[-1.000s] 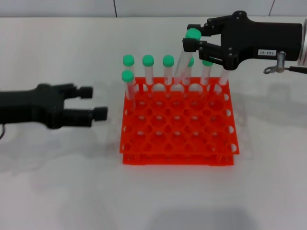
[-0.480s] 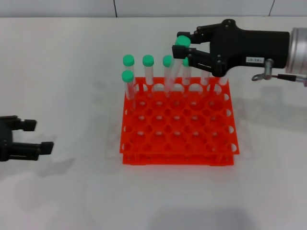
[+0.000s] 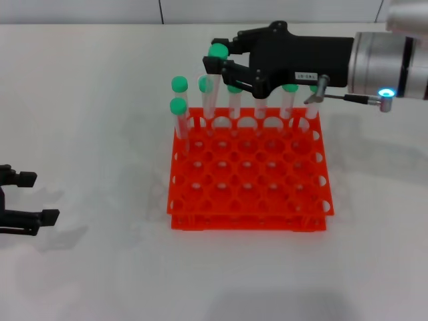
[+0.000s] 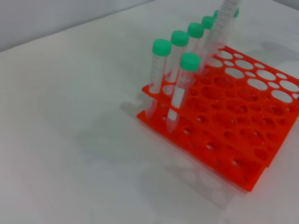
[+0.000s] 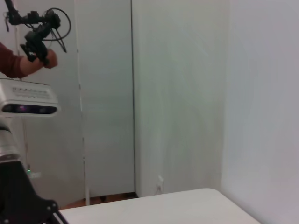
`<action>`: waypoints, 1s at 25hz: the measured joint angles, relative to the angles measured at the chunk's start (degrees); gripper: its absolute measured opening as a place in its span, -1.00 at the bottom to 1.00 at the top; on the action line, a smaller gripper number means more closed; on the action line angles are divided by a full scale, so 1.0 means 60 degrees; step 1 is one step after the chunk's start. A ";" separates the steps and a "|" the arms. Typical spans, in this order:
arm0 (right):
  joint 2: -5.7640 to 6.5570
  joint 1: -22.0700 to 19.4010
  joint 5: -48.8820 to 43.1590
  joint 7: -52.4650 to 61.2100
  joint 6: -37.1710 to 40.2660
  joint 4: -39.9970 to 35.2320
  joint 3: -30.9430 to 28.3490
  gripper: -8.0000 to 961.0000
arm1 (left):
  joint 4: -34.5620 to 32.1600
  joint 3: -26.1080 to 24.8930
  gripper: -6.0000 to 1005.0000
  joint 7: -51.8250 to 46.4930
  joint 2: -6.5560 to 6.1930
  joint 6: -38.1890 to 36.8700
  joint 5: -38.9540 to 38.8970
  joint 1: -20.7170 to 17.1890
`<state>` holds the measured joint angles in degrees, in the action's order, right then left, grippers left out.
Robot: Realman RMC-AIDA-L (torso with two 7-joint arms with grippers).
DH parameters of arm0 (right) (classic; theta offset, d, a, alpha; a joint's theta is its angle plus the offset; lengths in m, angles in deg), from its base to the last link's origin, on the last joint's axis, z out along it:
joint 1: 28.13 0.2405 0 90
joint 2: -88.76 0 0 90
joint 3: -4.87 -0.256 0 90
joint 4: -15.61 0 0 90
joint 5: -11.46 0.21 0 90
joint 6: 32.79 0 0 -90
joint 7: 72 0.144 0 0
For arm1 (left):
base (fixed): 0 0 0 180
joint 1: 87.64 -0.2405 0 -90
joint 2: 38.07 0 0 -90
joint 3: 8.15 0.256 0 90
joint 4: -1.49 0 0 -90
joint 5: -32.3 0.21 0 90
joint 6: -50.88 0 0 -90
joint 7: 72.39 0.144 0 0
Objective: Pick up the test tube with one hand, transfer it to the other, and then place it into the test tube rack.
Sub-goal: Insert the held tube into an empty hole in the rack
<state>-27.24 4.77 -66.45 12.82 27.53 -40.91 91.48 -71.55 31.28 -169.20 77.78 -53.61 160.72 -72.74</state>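
White table, handover done – right gripper (image 3: 215,62) clamps test tube (image 3: 214,80) above orange rack (image 3: 249,175)'s far-left holes – insertion left; left gripper (image 3: 30,198) parked near-left, splayed.

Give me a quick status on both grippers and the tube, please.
Right gripper shut on tube, over rack's back row. Left gripper open, parked far left, empty. Seated tubes crowd the back row.

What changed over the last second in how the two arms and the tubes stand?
The right claw, shut on the test tube, carried it toward the robot's left along the far row of the test tube rack. The left claw drew back, empty and open, to the near left edge. Rack and standing tubes stayed put.
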 joint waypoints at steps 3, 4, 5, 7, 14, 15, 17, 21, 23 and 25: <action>-0.0008 0.0079 0.0018 0.0001 -0.0216 -0.0004 0.0190 -0.42 | 0.0153 -0.0003 0.76 0.0170 -0.0022 0.0004 0.0026 0.0059; -0.0008 0.0101 0.0025 0.0005 -0.0243 0.0003 0.0230 -0.42 | 0.0241 -0.0005 0.76 0.0208 -0.0036 0.0008 0.0038 0.0097; -0.0008 0.0119 0.0033 0.0012 -0.0277 0.0015 0.0269 -0.42 | 0.0300 -0.0006 0.76 0.0239 -0.0052 0.0013 0.0040 0.0126; -0.0007 0.0122 0.0041 0.0018 -0.0306 0.0029 0.0305 -0.42 | 0.0379 -0.0008 0.76 0.0316 -0.0070 0.0024 0.0042 0.0167; 0.0009 0.0202 0.0039 0.0210 -0.0619 0.0165 0.0575 -0.42 | 0.0442 -0.0004 0.76 0.0426 -0.0043 0.0031 0.0051 0.0249; 0.0009 0.0258 0.0037 0.0221 -0.0658 0.0245 0.0599 -0.42 | 0.0444 0.0006 0.76 0.0427 -0.0039 0.0029 0.0053 0.0256; 0.0011 0.0357 0.0036 0.0241 -0.0695 0.0425 0.0626 -0.42 | 0.0444 0.0032 0.76 0.0430 -0.0035 0.0027 0.0056 0.0269; 0.0000 0.0478 0.0039 0.0246 -0.0708 0.0628 0.0630 -0.41 | 0.0444 0.0045 0.76 0.0442 -0.0032 0.0026 0.0057 0.0278; -0.0003 0.0484 0.0039 0.0278 -0.0708 0.0629 0.0630 -0.41 | 0.0444 0.0048 0.76 0.0446 -0.0033 0.0026 0.0048 0.0281; -0.0001 0.0493 0.0039 0.0347 -0.0708 0.0621 0.0629 -0.41 | 0.0443 0.0048 0.76 0.0460 -0.0033 0.0026 0.0049 0.0302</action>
<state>-27.25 7.72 -66.22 14.90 23.28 -37.18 95.25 -68.89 31.57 -166.44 77.58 -53.45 161.01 -70.92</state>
